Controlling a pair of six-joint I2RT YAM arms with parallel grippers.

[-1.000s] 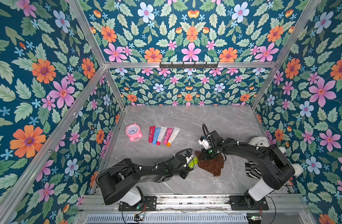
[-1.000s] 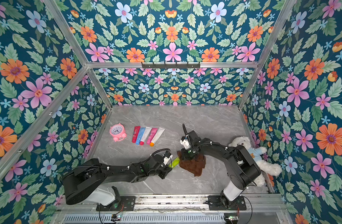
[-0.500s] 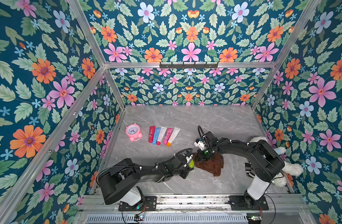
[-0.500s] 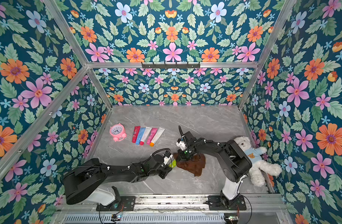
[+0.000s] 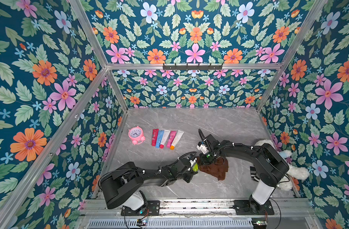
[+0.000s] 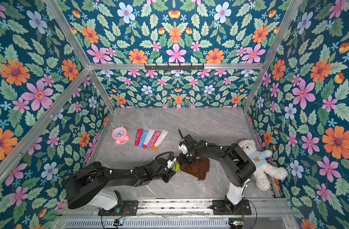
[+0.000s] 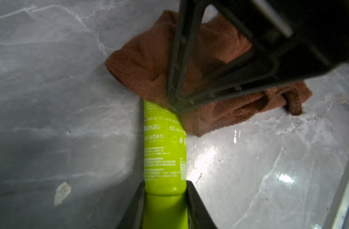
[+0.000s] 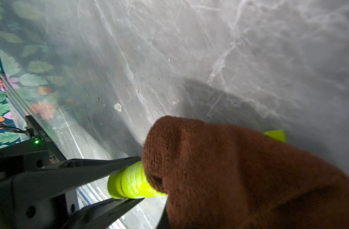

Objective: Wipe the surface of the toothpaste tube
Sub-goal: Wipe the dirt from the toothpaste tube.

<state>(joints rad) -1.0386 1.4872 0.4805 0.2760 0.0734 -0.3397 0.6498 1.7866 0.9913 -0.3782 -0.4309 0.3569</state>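
L gripper (image 7: 165, 185) is clamping lime-green plastic toothpaste tube (image 7: 164, 142) at cap end; R gripper (image 5: 206, 160), clenched on brown terry cloth (image 7: 142, 65), is pressing it onto tube's far end.

L gripper (image 6: 174, 166) holds lime-green plastic toothpaste tube (image 6: 177, 168); R gripper (image 6: 184, 160) pinches brown fuzzy cloth (image 6: 197, 169) touching it, nr front edge of grey marble counter (image 6: 189, 123).

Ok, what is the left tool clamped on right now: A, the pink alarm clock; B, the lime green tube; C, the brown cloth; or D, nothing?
B: in the left wrist view the left tool grips the lime green tube from both sides, while the brown cloth covers only the tube's far end.
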